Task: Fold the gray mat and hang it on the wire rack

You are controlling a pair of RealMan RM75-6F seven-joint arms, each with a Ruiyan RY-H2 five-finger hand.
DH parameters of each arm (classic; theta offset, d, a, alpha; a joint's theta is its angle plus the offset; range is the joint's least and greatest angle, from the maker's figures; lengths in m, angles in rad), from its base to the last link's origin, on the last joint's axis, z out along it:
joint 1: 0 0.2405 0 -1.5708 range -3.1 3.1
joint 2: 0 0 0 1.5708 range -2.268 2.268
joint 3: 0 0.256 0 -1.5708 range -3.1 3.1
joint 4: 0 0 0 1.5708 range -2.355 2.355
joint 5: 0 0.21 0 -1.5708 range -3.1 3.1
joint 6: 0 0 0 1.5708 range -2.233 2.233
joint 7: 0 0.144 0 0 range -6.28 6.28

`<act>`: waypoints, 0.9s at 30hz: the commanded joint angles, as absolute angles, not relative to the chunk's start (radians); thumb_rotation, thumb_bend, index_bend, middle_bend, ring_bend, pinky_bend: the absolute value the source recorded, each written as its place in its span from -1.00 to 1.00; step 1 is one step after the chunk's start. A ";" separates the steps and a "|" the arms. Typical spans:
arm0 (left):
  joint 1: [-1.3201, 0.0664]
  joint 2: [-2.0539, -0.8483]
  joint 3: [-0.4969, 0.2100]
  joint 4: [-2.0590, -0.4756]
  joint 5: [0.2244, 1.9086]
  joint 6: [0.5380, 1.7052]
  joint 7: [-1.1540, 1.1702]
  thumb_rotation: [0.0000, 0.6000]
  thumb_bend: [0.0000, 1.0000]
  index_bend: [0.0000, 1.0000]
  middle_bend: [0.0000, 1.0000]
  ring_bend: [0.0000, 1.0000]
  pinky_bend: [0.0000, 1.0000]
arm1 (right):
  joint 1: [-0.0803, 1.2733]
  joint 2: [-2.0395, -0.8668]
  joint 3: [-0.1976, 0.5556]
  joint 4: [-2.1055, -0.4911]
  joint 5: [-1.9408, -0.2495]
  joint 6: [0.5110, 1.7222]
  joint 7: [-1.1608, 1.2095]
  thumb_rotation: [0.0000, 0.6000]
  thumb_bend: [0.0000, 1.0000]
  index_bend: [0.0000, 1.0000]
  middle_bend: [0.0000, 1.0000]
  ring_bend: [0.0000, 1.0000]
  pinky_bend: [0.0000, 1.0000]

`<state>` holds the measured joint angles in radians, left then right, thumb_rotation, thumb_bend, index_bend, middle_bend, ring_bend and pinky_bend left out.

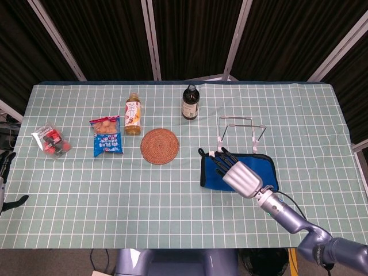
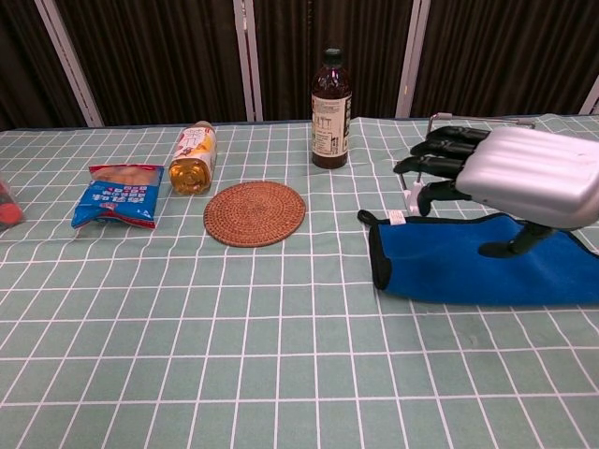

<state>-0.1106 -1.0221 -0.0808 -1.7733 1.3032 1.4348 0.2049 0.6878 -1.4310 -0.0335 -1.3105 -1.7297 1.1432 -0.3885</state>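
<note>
The mat (image 1: 211, 172) is blue with a black edge and lies flat on the table in front of the wire rack (image 1: 241, 129). My right hand (image 1: 238, 175) hovers over the mat's middle with its fingers spread toward the left, holding nothing. In the chest view the right hand (image 2: 510, 173) is large above the mat (image 2: 440, 267), its thumb pointing down at the cloth, and it hides most of the wire rack (image 2: 436, 118). My left hand (image 1: 4, 172) shows only as dark parts at the left frame edge, off the table.
A dark brown bottle (image 1: 190, 103) stands to the left of the rack. To the left are a round woven coaster (image 1: 160, 146), a lying juice bottle (image 1: 133, 114), a blue snack bag (image 1: 106, 135) and a small red packet (image 1: 52, 141).
</note>
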 commanded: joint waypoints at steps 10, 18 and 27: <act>-0.123 -1.030 -0.091 -1.745 1.264 1.403 0.209 1.00 -1.00 -1.00 -1.00 -1.00 -1.00 | 0.804 -1.558 -0.002 -1.185 -1.754 1.010 -0.354 1.00 -0.79 -0.35 -0.90 -1.00 -1.00; -0.134 -1.040 -0.098 -1.729 1.235 1.380 0.219 1.00 -1.00 -1.00 -1.00 -1.00 -1.00 | 0.825 -1.615 -0.002 -1.114 -1.749 0.991 -0.315 1.00 -0.82 -0.32 -0.90 -1.00 -1.00; -0.147 -1.050 -0.104 -1.719 1.209 1.362 0.237 1.00 -1.00 -1.00 -1.00 -1.00 -1.00 | 0.849 -1.653 -0.016 -1.033 -1.749 0.970 -0.259 1.00 -0.82 -0.32 -0.90 -1.00 -1.00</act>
